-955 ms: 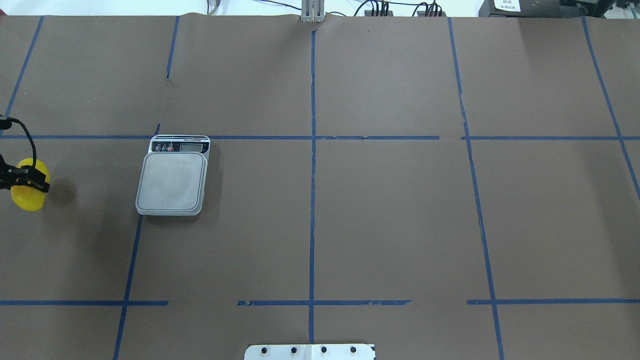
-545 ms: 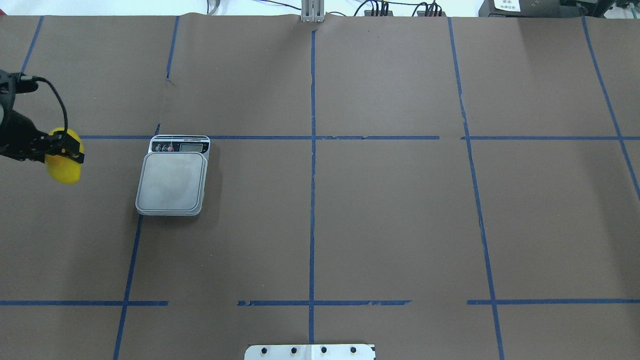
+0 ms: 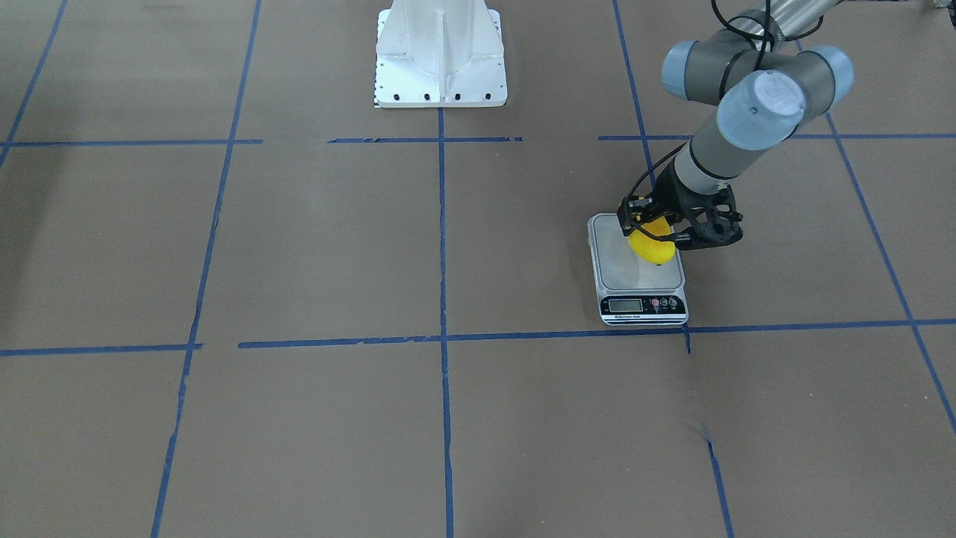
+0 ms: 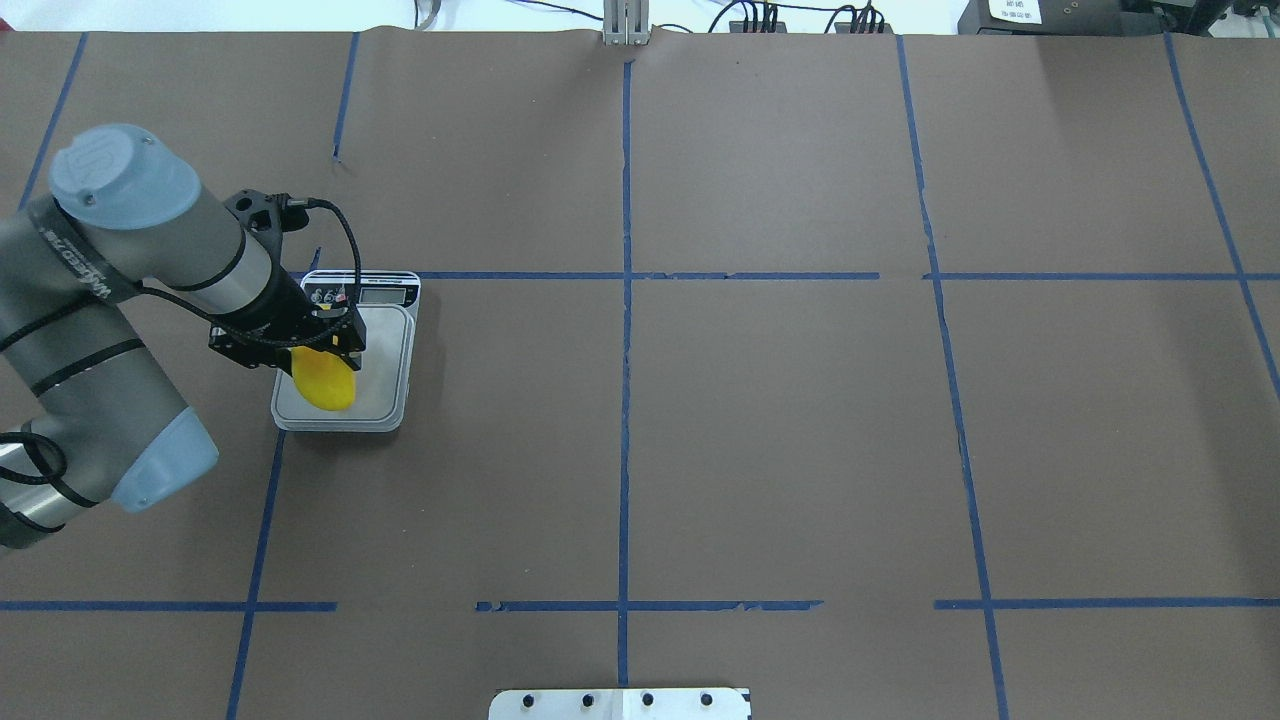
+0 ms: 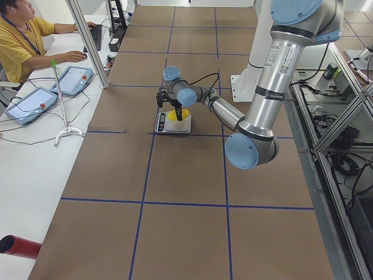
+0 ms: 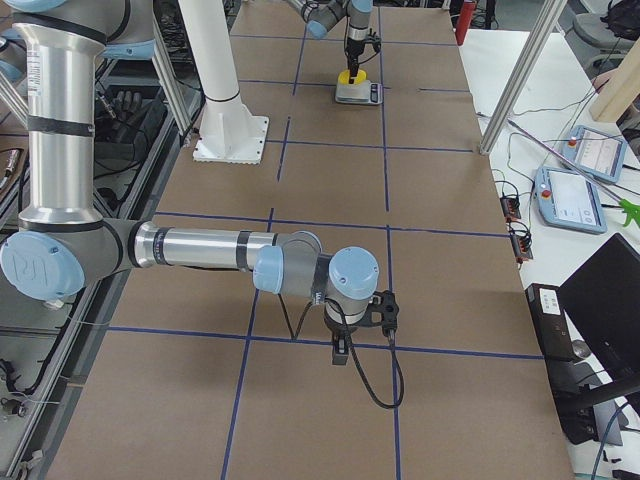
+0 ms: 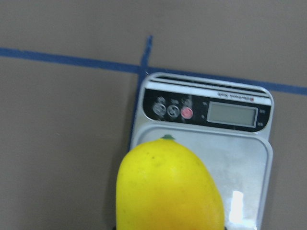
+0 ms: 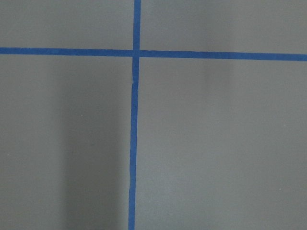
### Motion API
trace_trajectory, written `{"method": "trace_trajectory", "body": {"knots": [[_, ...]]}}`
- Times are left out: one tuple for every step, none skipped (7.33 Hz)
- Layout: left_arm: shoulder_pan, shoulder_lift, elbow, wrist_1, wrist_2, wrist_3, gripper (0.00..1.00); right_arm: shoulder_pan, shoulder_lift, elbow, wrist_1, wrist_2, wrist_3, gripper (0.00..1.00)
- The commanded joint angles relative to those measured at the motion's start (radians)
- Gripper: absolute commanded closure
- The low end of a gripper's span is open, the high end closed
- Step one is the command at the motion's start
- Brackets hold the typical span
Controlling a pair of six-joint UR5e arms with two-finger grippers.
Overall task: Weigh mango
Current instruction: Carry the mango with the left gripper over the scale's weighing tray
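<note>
The mango (image 4: pixel 325 385) is seen clamped in the left gripper (image 4: pixel 318 348), the fingers (image 4: pixel 350 338) clenched on its upper end, and it is held right over the scale (image 4: pixel 385 372), toward the platform's left, nearer corner as the overhead view gives it. From the left wrist camera the yellow fruit is shown filling the lower frame, its dark tip pointed toward the button panel, with the display (image 7: pixel 232 114) beyond it looking blank (no digits can be made out at this sharpness). Whether the fruit's underside is touching the platform or hanging just above it cannot be told from any view.

The step in hand is judged to be the placing: the carry looks finished, and the set-down is not yet completed. What is called for next, by this reading, is a short, gentle lowering until the mango is borne by the platform, then a release of the fingers and a straight lift clear, so that nothing but the fruit is weighed. A more central spot might be preferred, since a rounded fruit near an edge could roll off.

The right gripper (image 6: pixel 345 335) is parked low over the table (image 4: pixel 780 420), well apart from the scale; whether its fingers are released or clenched cannot be told.
</note>
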Motion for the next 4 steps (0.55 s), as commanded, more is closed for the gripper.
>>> {"method": "trace_trajectory", "body": {"knots": [[0.034, -0.01, 0.026, -0.001, 0.017, -0.006, 1.0, 0.0, 0.0, 0.0, 0.0, 0.0, 0.0, 0.0], [0.034, -0.012, 0.025, 0.001, 0.017, 0.0, 1.0, 0.0, 0.0, 0.0, 0.0, 0.0, 0.0, 0.0], [0.028, -0.01, 0.026, 0.001, 0.019, 0.0, 0.84, 0.0, 0.0, 0.0, 0.0, 0.0, 0.0, 0.0], [0.025, -0.012, 0.022, 0.001, 0.049, -0.002, 0.01, 0.0, 0.0, 0.0, 0.0, 0.0, 0.0, 0.0]]}}
